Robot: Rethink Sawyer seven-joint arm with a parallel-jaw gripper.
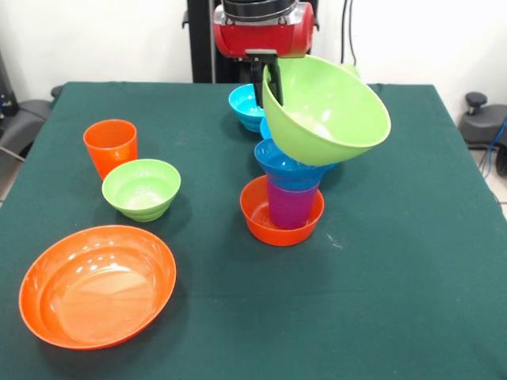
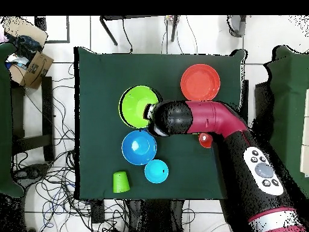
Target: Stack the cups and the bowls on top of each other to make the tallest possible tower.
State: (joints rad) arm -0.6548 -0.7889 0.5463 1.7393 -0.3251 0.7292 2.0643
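Note:
My gripper (image 1: 265, 85) is shut on the rim of a large lime green bowl (image 1: 329, 111) and holds it tilted, right over the tower. The tower is a small orange bowl (image 1: 260, 220) holding a purple cup (image 1: 290, 207), with a dark blue bowl (image 1: 287, 165) on top. I cannot tell whether the green bowl touches the blue one. In the overhead view the gripper (image 2: 148, 112) is at the green bowl's (image 2: 136, 106) edge, beside the dark blue bowl (image 2: 139, 147). An orange cup (image 1: 110, 146) stands at the left. A lime green cup (image 2: 121, 181) stands near the table's edge.
A small lime green bowl (image 1: 141, 188) sits next to the orange cup. A large orange bowl (image 1: 97, 286) lies at the front left and also shows in the overhead view (image 2: 200, 82). A small light blue bowl (image 1: 244, 106) sits behind the tower.

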